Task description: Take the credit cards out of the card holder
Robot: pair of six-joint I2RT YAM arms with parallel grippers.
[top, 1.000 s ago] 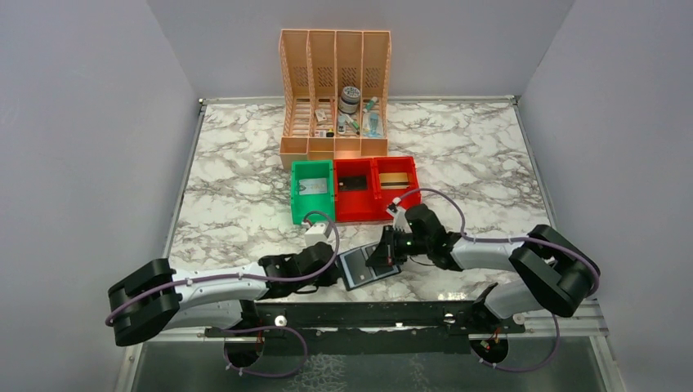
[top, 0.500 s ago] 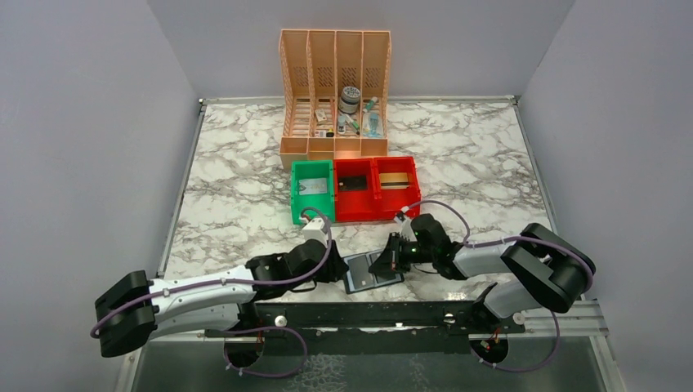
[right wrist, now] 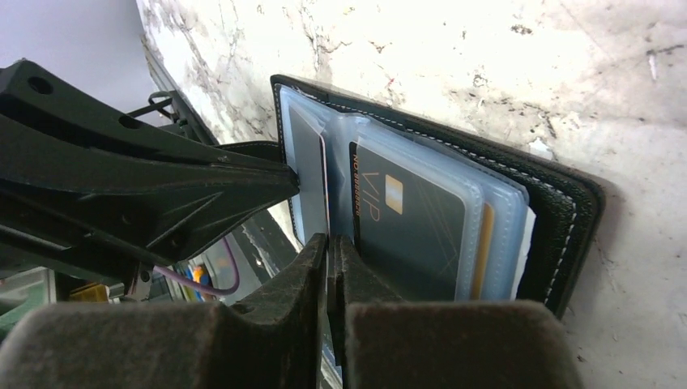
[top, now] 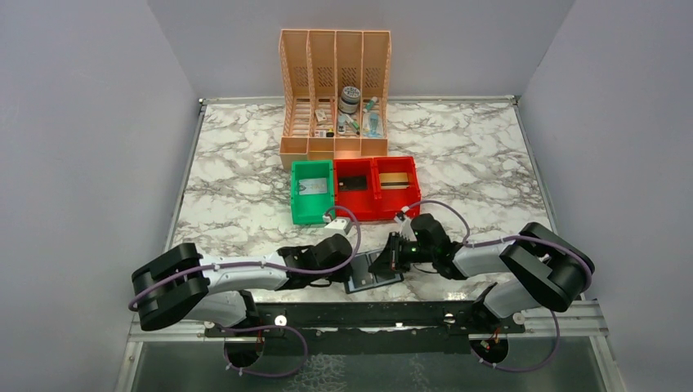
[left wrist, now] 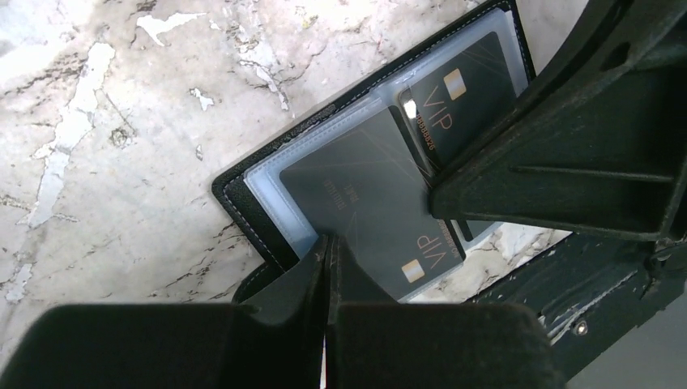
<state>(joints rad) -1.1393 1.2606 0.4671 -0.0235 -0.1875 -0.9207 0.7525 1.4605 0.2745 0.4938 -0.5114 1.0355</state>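
The card holder (top: pixel 373 276) lay open on the marble worktop (top: pixel 245 188), close to its near edge and between the two arms, its clear sleeves fanned upward. Dark grey credit cards (left wrist: pixel 364 203) marked VIP sat in those sleeves, and a tan edge showed behind one of them in the right wrist view. The left claw (left wrist: pixel 328 251) had its fingers drawn together to a thin slit, the tips at the near edge of a sleeve; whether they nipped anything I could not tell. The right claw (right wrist: pixel 332 247) was likewise closed to a slit, and a sleeve leaf holding a dark card ran down into it. Farther back, a green bin (top: pixel 296 196) and a red bin (top: pixel 376 214) stood side by side, each with a card inside
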